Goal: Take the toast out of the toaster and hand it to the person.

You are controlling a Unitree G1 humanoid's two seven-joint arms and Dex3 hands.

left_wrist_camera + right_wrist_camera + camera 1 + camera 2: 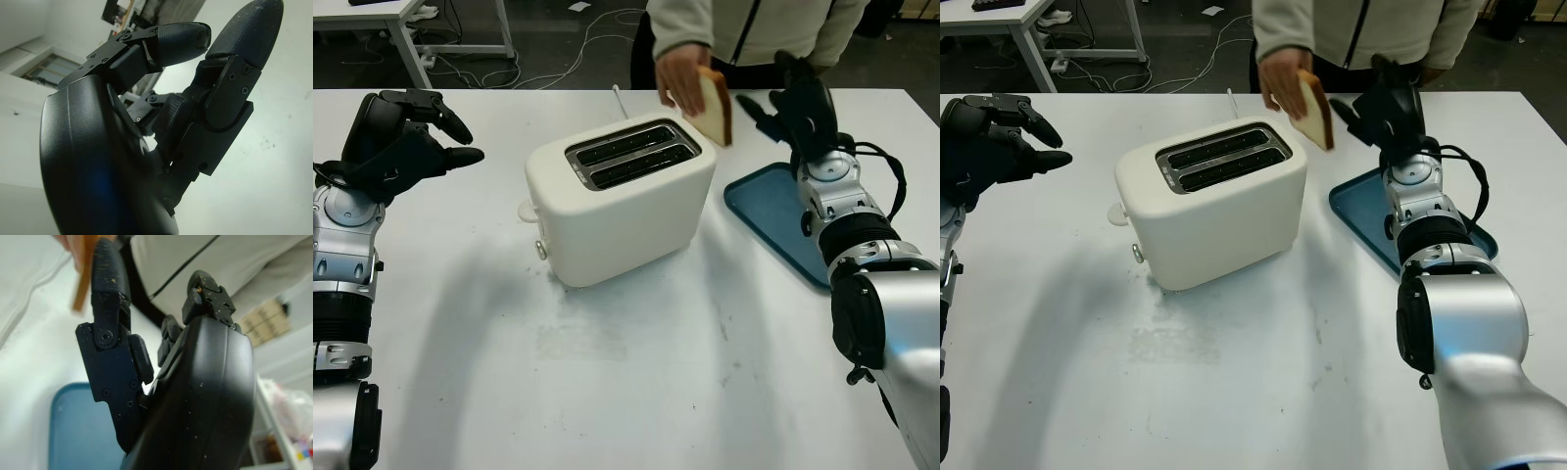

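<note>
Left eye view, stock of items at this stage of the handover.

Toast (716,106): one slice, held upright by the person's hand (677,76), just beside the right hand's fingertips and clear of them. Judged delivered, or within a moment of it.

Right hand (800,103): raised above the far end of the blue tray (766,208), holding nothing, unclenched. The thumb points toward the slice without touching it.

Toaster (619,199): white, two slots, well inboard of the right hand and between both arms. Both slots look dark, with no slice standing up in them; their depths cannot be read.

Left hand (396,137): parked on the far side of the toaster from the slice, above the table (636,372), well apart from everything. Fingers half curled, gripping nothing.

Progress: extraction appears done and the transfer appears made. Remaining, by judgement: the right hand draws back from the person, and nothing more if one slice was the whole load.
</note>
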